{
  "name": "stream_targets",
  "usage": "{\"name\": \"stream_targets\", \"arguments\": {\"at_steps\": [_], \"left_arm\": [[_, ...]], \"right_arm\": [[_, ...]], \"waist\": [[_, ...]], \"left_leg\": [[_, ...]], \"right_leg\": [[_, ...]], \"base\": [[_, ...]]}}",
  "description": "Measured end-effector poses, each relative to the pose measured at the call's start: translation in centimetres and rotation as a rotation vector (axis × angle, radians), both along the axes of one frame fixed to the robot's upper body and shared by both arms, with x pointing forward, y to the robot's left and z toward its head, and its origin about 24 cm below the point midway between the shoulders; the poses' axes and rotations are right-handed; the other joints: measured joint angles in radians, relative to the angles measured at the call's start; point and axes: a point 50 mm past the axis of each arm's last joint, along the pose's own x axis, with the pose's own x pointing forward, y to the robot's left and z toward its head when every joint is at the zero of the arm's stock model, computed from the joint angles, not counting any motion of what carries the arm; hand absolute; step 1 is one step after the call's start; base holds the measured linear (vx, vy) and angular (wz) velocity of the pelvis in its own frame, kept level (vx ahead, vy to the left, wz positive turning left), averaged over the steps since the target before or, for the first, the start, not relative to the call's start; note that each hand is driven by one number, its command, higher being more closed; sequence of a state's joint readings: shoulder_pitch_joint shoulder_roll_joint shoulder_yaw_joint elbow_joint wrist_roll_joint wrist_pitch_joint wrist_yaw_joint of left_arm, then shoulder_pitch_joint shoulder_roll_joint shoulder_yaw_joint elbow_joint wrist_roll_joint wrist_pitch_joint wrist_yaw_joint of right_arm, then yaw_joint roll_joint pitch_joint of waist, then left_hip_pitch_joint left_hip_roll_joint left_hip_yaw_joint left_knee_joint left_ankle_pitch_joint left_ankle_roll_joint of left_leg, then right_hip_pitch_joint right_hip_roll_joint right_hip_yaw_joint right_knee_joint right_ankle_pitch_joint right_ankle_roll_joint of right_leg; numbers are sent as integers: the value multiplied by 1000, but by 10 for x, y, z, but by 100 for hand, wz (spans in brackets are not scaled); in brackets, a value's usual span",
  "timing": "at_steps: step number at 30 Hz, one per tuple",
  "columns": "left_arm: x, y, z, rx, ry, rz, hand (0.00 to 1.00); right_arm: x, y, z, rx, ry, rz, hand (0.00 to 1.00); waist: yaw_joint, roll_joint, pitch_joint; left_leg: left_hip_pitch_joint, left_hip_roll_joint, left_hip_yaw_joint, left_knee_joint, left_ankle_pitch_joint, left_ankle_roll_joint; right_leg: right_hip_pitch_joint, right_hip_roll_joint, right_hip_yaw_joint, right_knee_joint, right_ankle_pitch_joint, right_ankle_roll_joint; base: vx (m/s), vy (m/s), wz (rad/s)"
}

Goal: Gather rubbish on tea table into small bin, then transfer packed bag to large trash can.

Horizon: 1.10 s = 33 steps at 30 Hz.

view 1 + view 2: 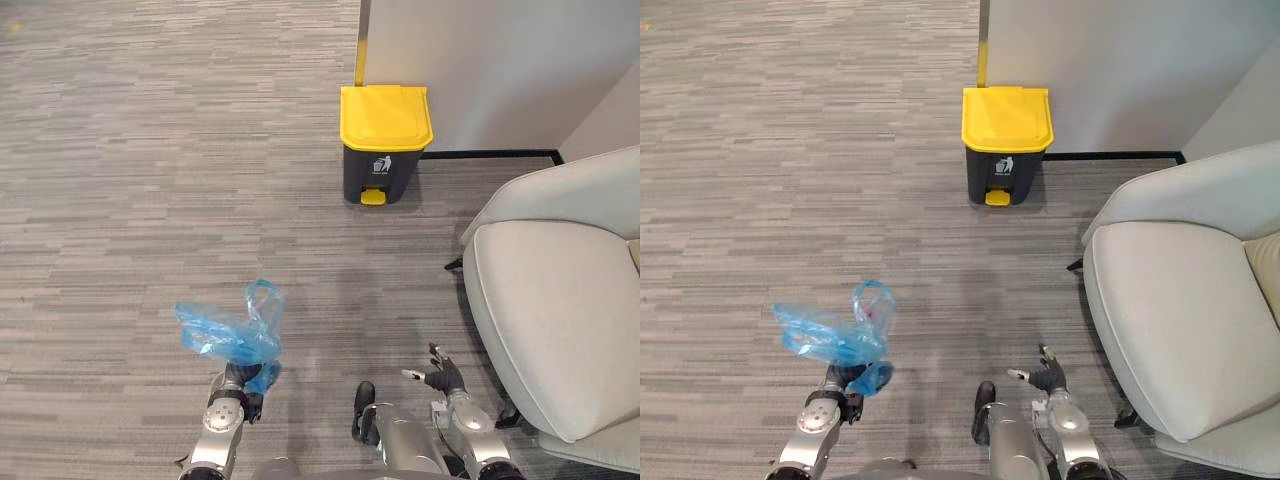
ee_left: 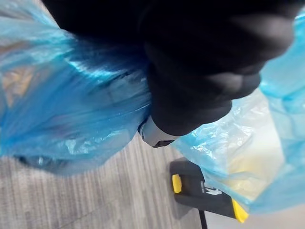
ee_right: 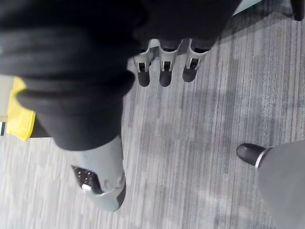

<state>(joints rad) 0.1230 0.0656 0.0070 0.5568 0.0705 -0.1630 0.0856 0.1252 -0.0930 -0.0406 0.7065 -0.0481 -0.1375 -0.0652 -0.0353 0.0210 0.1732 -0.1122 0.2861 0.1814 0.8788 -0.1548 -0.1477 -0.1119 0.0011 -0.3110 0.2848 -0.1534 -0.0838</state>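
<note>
Left hand (image 1: 240, 383) grips the bag (image 1: 228, 328) tight, so this looks like the carry step, and next it must reach the bin (image 1: 385, 140).

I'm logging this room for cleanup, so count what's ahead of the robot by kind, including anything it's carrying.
1 blue plastic bag, held in the left hand
1 dark grey pedal bin with a yellow lid, lid closed
1 light grey armchair
Total: 3 things
</note>
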Motion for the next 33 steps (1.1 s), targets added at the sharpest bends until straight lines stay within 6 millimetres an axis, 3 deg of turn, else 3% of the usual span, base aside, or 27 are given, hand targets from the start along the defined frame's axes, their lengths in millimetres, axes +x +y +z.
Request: {"name": "stream_targets", "arguments": {"at_steps": [1, 2, 5, 7, 8, 9, 10, 11, 13, 15, 16, 17, 18, 20, 22, 24, 26, 27, 28, 31, 33], "left_arm": [[-3, -2, -1, -7, 4, 3, 100], [-4, -3, -2, -11, 9, 5, 100], [-3, -4, 0, -15, -2, 4, 100], [-2, -4, 0, -16, -4, 5, 100], [-2, -4, 0, -16, -4, 5, 100], [-3, -5, 0, -21, -3, 8, 100], [-3, -7, 0, -25, -2, 9, 100], [-4, -6, -2, -22, 8, 11, 100], [-3, -5, -2, -19, 9, 10, 100], [-7, -7, -4, -22, 24, 7, 100], [-15, -7, -8, -13, 47, -9, 100], [-17, -8, -8, -7, 55, -26, 100], [-17, -6, -8, 0, 56, -29, 100], [-15, 5, -5, 22, 41, -11, 100], [-12, 6, -2, 27, 26, -7, 100], [-7, 4, 0, 22, 13, -7, 100], [-4, 8, 1, 33, 10, -4, 100], [-5, 11, -1, 46, 20, -6, 100], [-4, 11, -6, 38, 51, 5, 100], [-2, 3, -9, 15, 61, 0, 100], [3, -9, -8, -27, 52, -13, 100]], "right_arm": [[5, 3, 3, 6, -24, -2, 0], [9, 2, 7, 4, -47, -12, 0], [11, 2, 9, 14, -64, -54, 0], [14, -2, 11, 13, -78, -90, 0], [15, -2, 12, 12, -81, -93, 0], [19, -5, 14, 4, -94, -105, 0], [18, -7, 13, -6, -89, -110, 0], [17, -5, 9, 0, -64, -107, 0], [11, -2, 7, 5, -52, -110, 0], [10, 3, 6, 9, -45, -98, 0], [8, 7, 4, 9, -33, -78, 0], [4, 10, 2, 10, -21, -68, 0], [2, 11, 1, 12, -14, -66, 0], [6, 16, 2, 23, -21, -63, 0], [9, 15, 3, 19, -29, -62, 0], [12, 13, 4, 13, -35, -57, 0], [13, 12, 4, 8, -29, -54, 0], [9, 11, 1, 5, -12, -52, 0], [10, 3, -2, -24, 14, -42, 0], [15, -6, 1, -51, 11, -45, 0], [7, -7, -2, -52, 32, -51, 0]], "waist": [[4, 9, -4], [14, 2, -3], [51, -9, 1], [55, -18, 4], [55, -19, 4], [59, -15, 3], [62, -5, -4], [73, -25, -13], [78, -57, -29], [82, -64, -26], [72, -65, -27], [66, -65, -28], [58, -66, -29], [49, -63, -28], [47, -68, -29], [42, -50, -16], [34, -51, -15], [25, -71, -23], [27, -36, -18], [15, -18, -19], [1, -12, -13]], "left_leg": [[-54, 11, 3, 65, -13, 21], [-122, 11, 23, 92, -24, 38], [-192, -20, 52, -63, -46, 75], [-196, -88, 39, -336, -43, 76], [-196, -98, 34, -367, -39, 76], [-188, -135, 5, -537, -7, 48], [-173, -142, -9, -608, 78, 62], [-152, -160, 8, -611, 122, 111], [-148, -187, 50, -567, 38, 128], [-81, -206, 101, -553, -29, 148], [-14, -228, 123, -556, -67, 158], [17, -234, 130, -554, -84, 166], [34, -234, 134, -552, -95, 169], [92, -235, 134, -570, -130, 172], [136, -235, 132, -598, -137, 166], [192, -211, 122, -627, -139, 162], [238, -193, 109, -637, -145, 146], [256, -207, 94, -636, -156, 115], [279, -169, 67, -634, -174, 89], [269, -154, 24, -617, -93, 34], [225, -121, -24, -436, -29, 9]], "right_leg": [[14, 7, 12, -9, -3, -3], [28, 12, 30, -33, -4, -4], [76, 8, 68, -83, 2, -4], [97, -15, 103, -84, -10, 29], [99, -18, 110, -83, -12, 33], [110, -26, 148, -83, -26, 61], [111, -22, 176, -78, -42, 87], [114, -34, 221, -78, -60, 113], [115, -82, 252, -50, -85, 150], [68, -118, 291, 139, -109, 193], [-24, -153, 294, 397, -86, 259], [-72, -169, 290, 521, -75, 278], [-98, -177, 283, 581, -76, 272], [-196, -179, 221, 663, -101, 217], [-245, -177, 165, 648, -126, 180], [-285, -153, 85, 520, -136, 149], [-308, -111, 54, 270, -60, 110], [-292, -103, 57, 120, 84, 89], [-275, -69, 52, 134, 145, 18], [-265, -53, 44, 137, 79, 9], [-169, -45, 10, 98, 42, 12]], "base": [[176, -7, -37], [267, 17, -55], [255, 57, -42], [308, 140, -36], [394, 224, -55], [343, 222, -67], [368, 266, -99], [294, 225, -72], [374, 244, -59], [421, 272, -63], [422, 243, -30], [361, 169, -15], [390, 107, 3], [407, 42, 1], [394, -30, 7], [498, -108, 16], [487, -177, 22], [525, -169, 9], [496, -132, -10], [481, -161, -4], [430, -178, 39]]}}
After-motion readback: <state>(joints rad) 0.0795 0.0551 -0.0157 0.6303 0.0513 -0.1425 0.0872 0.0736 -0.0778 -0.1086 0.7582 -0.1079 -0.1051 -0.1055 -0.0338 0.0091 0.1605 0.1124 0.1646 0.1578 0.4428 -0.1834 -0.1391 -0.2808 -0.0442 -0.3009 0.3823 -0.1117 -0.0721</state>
